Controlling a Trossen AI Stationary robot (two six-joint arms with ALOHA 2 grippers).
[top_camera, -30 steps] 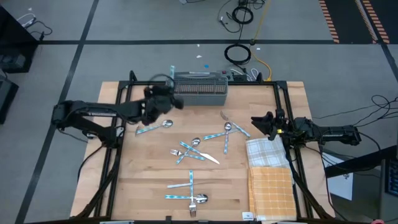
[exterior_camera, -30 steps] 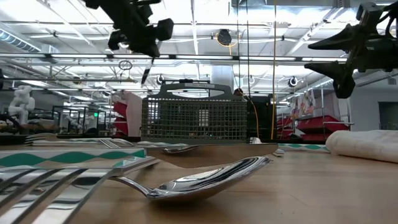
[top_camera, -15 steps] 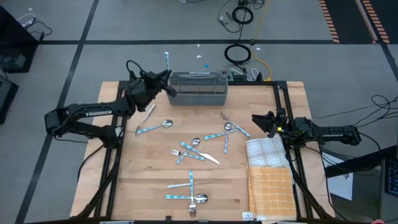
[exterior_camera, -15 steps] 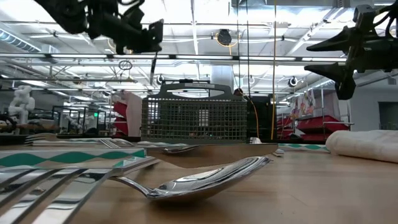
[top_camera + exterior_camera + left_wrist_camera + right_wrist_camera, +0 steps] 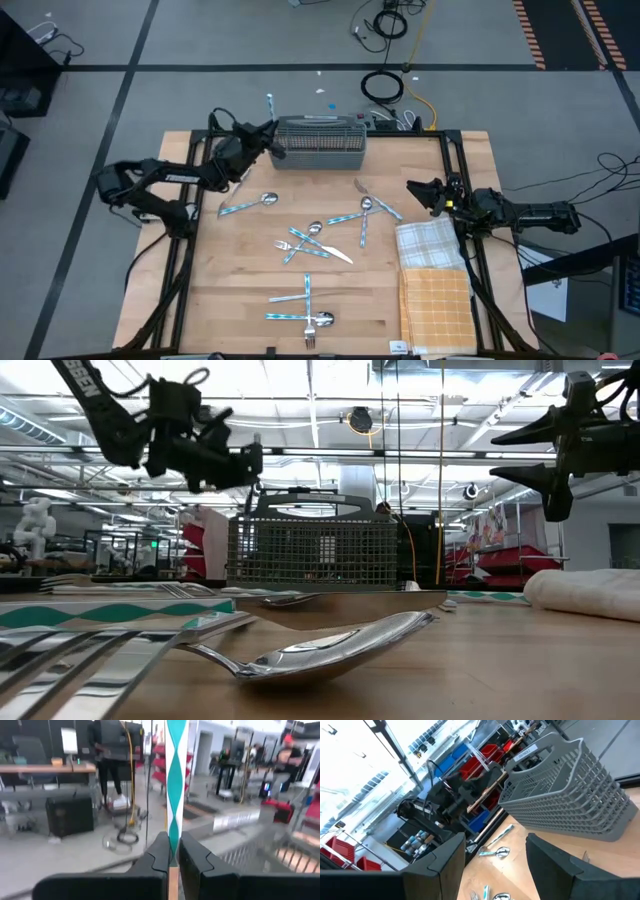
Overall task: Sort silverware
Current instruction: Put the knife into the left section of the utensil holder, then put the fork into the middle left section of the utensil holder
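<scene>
Silverware point(image 5: 318, 238) lies scattered across the wooden table point(image 5: 250, 290) in front of the grey mesh basket point(image 5: 320, 143), seen from above, while the left gripper point(image 5: 268, 133) hovers at the basket's left end, clamped on a blue-handled utensil point(image 5: 269, 105). Only the left wrist view shows the grip plainly: both dark fingers point(image 5: 159, 851) pinch the teal-and-white patterned handle point(image 5: 175, 780), upright, above the basket's mesh. From table height a spoon point(image 5: 320, 650) fills the foreground before the basket point(image 5: 312, 550). The right gripper point(image 5: 428, 195) waits well right of the basket, fingers spread apart, as its wrist view confirms. White lettering on the left arm point(image 5: 85, 377) is partly visible and partly readable.
</scene>
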